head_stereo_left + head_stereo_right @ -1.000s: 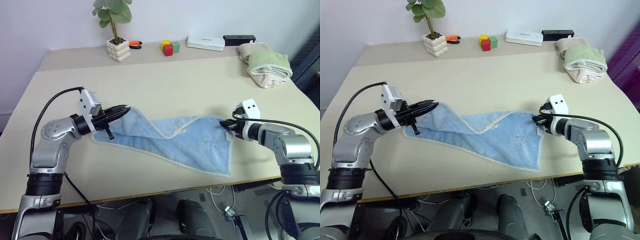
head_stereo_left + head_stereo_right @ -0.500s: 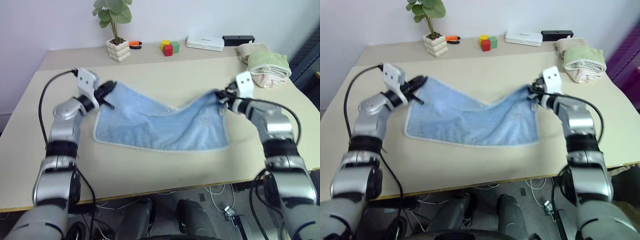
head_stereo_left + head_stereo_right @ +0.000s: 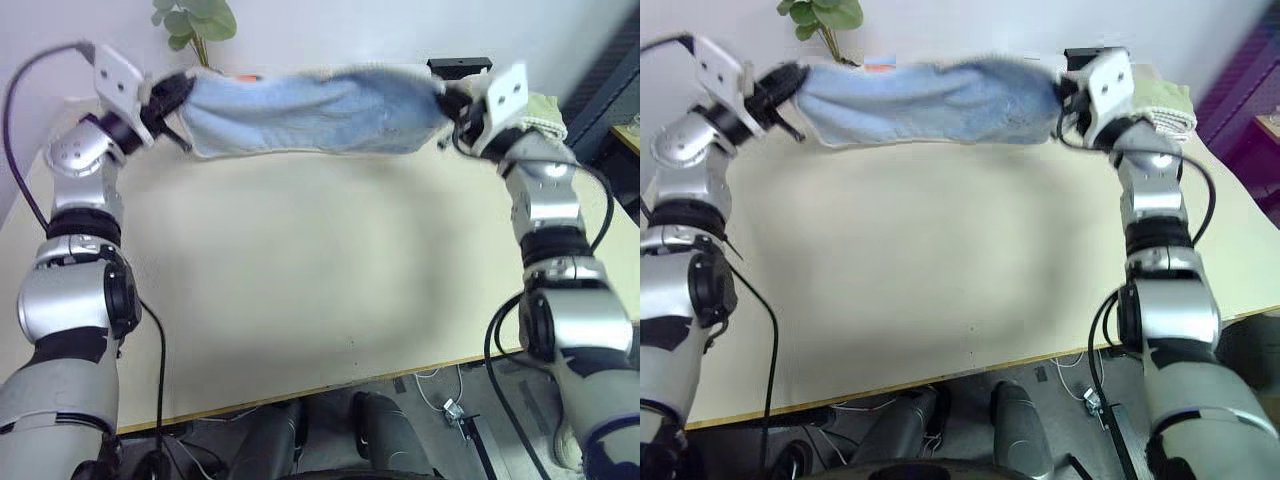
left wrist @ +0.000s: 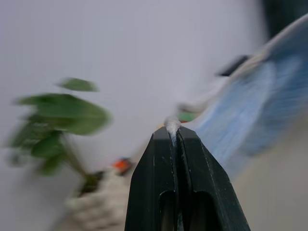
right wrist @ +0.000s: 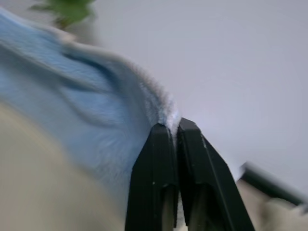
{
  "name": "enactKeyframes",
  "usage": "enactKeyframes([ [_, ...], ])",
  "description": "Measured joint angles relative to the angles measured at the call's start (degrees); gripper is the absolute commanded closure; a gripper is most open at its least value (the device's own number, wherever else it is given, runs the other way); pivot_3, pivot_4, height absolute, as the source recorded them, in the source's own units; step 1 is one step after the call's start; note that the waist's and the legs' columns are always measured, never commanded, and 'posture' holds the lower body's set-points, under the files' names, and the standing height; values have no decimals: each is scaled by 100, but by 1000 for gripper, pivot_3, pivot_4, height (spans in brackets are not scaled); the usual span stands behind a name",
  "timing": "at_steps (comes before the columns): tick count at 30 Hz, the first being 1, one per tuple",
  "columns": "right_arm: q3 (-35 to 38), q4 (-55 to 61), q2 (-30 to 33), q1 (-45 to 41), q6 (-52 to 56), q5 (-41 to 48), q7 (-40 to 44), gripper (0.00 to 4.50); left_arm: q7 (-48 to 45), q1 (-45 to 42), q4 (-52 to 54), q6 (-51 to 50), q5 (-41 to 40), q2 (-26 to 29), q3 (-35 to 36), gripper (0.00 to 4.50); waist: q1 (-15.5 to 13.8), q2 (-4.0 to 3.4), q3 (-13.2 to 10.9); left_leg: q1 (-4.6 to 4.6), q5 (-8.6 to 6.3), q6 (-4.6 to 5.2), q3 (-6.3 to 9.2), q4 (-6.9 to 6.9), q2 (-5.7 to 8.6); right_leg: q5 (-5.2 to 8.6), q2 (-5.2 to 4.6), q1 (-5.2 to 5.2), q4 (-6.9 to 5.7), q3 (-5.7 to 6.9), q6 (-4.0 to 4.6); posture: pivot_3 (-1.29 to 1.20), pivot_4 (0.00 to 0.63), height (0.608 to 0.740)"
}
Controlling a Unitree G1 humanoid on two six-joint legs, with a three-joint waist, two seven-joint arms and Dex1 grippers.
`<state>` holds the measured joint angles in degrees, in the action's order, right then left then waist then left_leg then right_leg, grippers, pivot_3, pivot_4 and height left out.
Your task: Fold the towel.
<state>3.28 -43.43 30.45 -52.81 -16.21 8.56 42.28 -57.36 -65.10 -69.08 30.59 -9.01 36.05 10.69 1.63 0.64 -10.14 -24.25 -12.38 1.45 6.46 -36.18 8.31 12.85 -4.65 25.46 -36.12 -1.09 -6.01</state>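
Towel, light blue terry cloth (image 3: 315,108), now hangs stretched between your left tool (image 3: 178,92) and right tool (image 3: 450,100), both clenched on its corners. You have lifted it off the beige surface (image 3: 300,270), so you can fold it next.
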Motion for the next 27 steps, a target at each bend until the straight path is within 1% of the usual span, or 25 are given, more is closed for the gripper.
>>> enactKeyframes([
  [4, -42, 1645, 67, 1644, 713, 431, 571, 4424, -1168, 950, 402, -104, -444, 60, 192, 4500, 62, -2, 0, 14, -10, 17, 4, -7, -1, -1, 1, 0, -32, -9, 2, 0, 150, 740],
  [6, 29, 2365, 351, 2369, 1071, 694, 818, 4424, -1593, 1454, 757, -274, -649, 146, 232, 4500, 64, -8, -2, 15, -9, 17, 3, -8, -1, -1, 1, 2, -37, -12, 3, 0, 150, 740],
  [10, 514, 3453, 945, 3081, 1655, 1281, 1220, 4424, -2052, 2202, 1559, -776, -1024, 295, 382, 4500, 52, -10, 0, 24, -10, 17, 3, -12, -2, -2, 1, -6, -38, -14, 5, 0, 150, 740],
  [13, 861, 4127, 1378, 3716, 2078, 1692, 1573, 4424, -2215, 2851, 2196, -1187, -1278, 557, 495, 4500, 54, -9, 3, 48, -12, 19, 2, 4, -8, -2, 2, -26, -25, -15, 6, 0, 150, 740],
  [17, 918, 4460, 1546, 4187, 2477, 1916, 1858, 4424, -2260, 3408, 2848, -1794, -1527, 695, 603, 4500, 19, -10, 3, 70, -14, 20, 0, 1, -9, -2, -1, -51, -22, -18, 8, 0, 150, 740],
  [20, 946, 4610, 1797, 4487, 2612, 1990, 2149, 4424, -2336, 4037, 3684, -2525, -1862, 845, 700, 4500, -34, -11, 2, 79, -19, 24, -2, 4, -10, -1, -1, -63, -10, -19, 8, 0, 150, 740],
  [23, 1061, 4634, 1811, 4590, 2637, 2027, 2272, 4424, -2294, 4629, 4570, -3158, -2206, 921, 843, 4500, -94, -12, 2, 82, -25, 14, -3, 3, -12, -1, -3, -70, -5, -19, 9, 0, 150, 740],
  [25, 1129, 4678, 1813, 4631, 2647, 2094, 2322, 4424, -2218, 5213, 5327, -3627, -2470, 1007, 980, 4500, -103, -12, 2, 84, -27, 12, -3, 6, -13, 0, -3, -74, -3, -19, 10, 0, 150, 740],
  [27, 1183, 4697, 1813, 4667, 2668, 2115, 2342, 4424, -2126, 5574, 5827, -3932, -2654, 1011, 1092, 4500, -126, -12, 2, 85, -28, 10, -2, 4, -14, 8, -3, -77, -2, -17, 24, 0, 150, 740],
])
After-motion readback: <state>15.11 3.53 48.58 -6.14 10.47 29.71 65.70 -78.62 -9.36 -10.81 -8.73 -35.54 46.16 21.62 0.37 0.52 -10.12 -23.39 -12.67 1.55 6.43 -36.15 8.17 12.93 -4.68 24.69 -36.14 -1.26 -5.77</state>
